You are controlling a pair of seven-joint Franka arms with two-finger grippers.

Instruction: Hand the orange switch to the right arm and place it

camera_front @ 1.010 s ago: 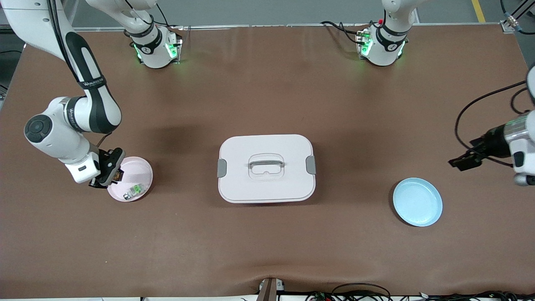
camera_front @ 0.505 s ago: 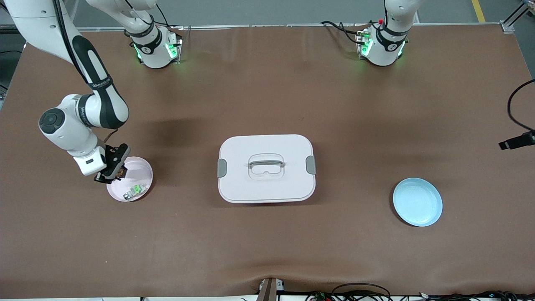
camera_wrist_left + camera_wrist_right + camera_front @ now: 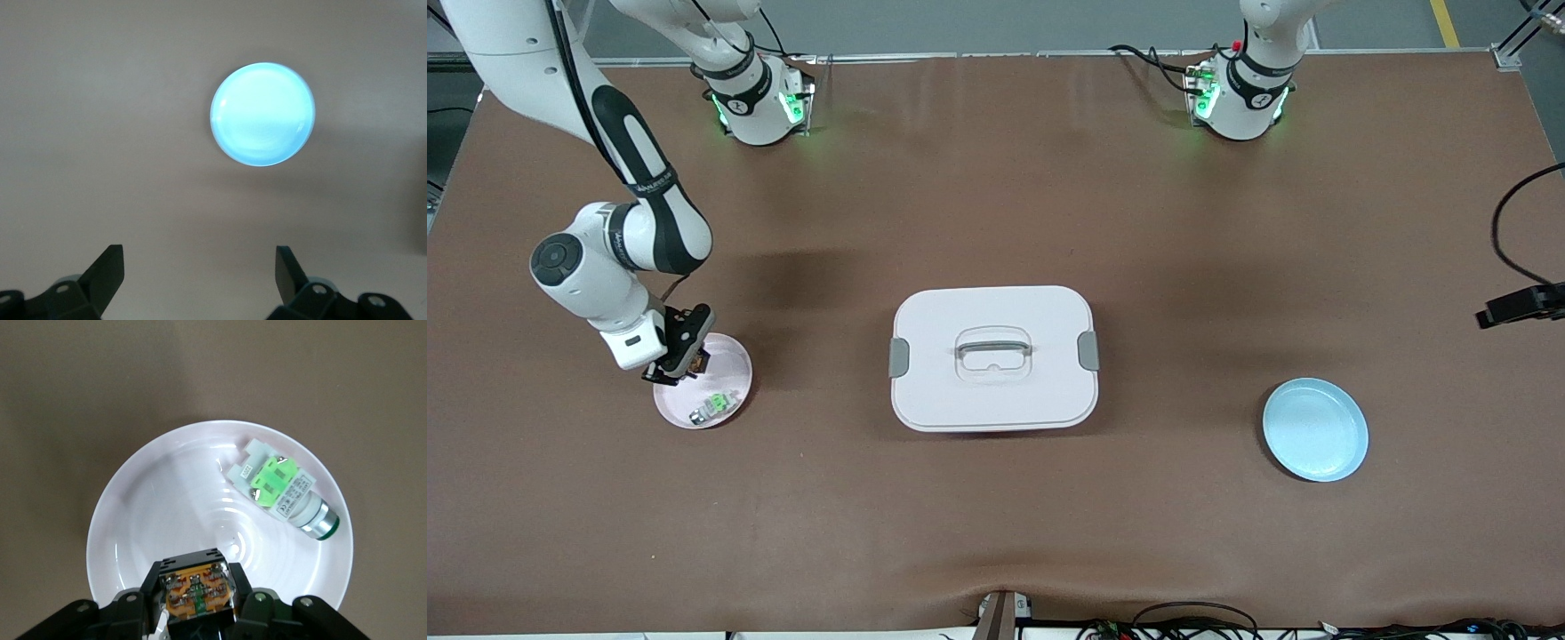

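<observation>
The right gripper (image 3: 679,365) is clamped on the orange switch (image 3: 199,592), a tiny blocky black part with an orange-brown middle and small metal contacts, and holds it over the pale pink round plate (image 3: 734,364) at the right arm's end of the table. In the right wrist view the switch sits squarely between the two black fingers (image 3: 263,608), with the plate's white-looking bowl (image 3: 167,507) spread out under it, so the part appears lifted clear of the dish rather than resting in it; whether it touches the plate cannot be told for certain. On that same plate, nearer to the front camera than the held switch, lies a similar small clear switch with a green middle (image 3: 713,405), lying on its side and apart from the fingers, which suggests the grip was chosen to take only the orange one. The white rectangular lidded box with grey side clips and a clear handle (image 3: 993,357) stands toward the table's middle, well apart from the pink plate. The left gripper (image 3: 199,273) is moving with its jaws spread wide and empty, high up off to the side of the light blue round plate (image 3: 1315,429), which lies well apart from the pink plate, past the box toward the left arm's end of the table.
</observation>
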